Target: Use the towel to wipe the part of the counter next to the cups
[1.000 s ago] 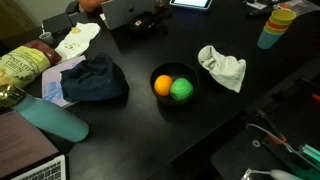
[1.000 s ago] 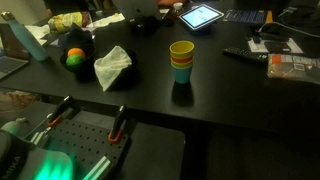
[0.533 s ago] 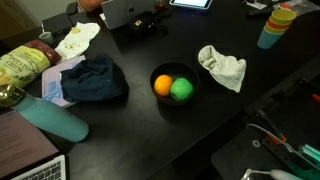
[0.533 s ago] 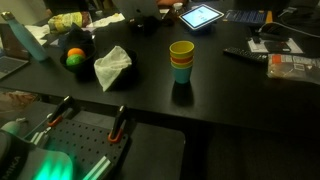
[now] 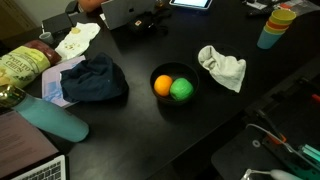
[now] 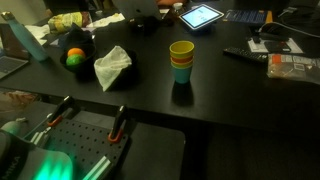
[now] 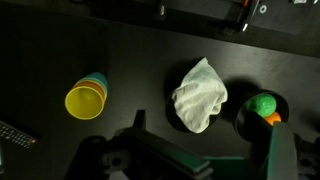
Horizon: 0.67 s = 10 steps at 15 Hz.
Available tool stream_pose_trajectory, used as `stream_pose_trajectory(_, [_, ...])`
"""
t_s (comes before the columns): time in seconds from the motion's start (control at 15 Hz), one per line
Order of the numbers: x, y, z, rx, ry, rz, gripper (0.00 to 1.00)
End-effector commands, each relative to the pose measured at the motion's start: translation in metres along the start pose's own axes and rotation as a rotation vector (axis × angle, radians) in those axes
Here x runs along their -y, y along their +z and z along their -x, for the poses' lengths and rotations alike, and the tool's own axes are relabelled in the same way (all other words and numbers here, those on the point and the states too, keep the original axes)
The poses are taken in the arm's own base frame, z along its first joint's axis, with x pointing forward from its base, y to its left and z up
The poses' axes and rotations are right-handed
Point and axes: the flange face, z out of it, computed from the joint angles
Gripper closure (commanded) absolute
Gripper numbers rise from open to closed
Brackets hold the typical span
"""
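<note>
A crumpled white towel (image 6: 112,67) lies mid-surface (image 6: 230,95); the stacked cups (image 6: 181,60), yellow on top, stand upright nearby, apart.

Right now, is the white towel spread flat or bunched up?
Bunched up. The towel lies in a crumpled heap with raised folds, beside the stacked cups, not touching them.

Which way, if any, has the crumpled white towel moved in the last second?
No, it has not moved: the crumpled white towel keeps the same gap to the black bowl of fruit in an exterior view.
</note>
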Motion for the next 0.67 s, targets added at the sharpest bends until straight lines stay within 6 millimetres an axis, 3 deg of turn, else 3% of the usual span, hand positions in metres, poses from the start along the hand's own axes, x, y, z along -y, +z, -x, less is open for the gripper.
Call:
stream_pose_trajectory(0.0, [0.034,0.07,-0.016,0.035,-0.074,-0.088,0.0])
stream_pose_trajectory(0.13, [0.061,0.113,-0.027,0.039,-0.121,-0.09,0.0])
stream_pose_trajectory(0.2, [0.071,0.124,-0.052,0.037,-0.141,-0.102,0.0])
stream_pose_trajectory(0.33, [0.096,0.164,-0.063,0.028,-0.184,-0.085,0.0])
stream_pose_trajectory(0.6, [0.123,0.221,-0.097,-0.022,-0.19,-0.042,0.0])
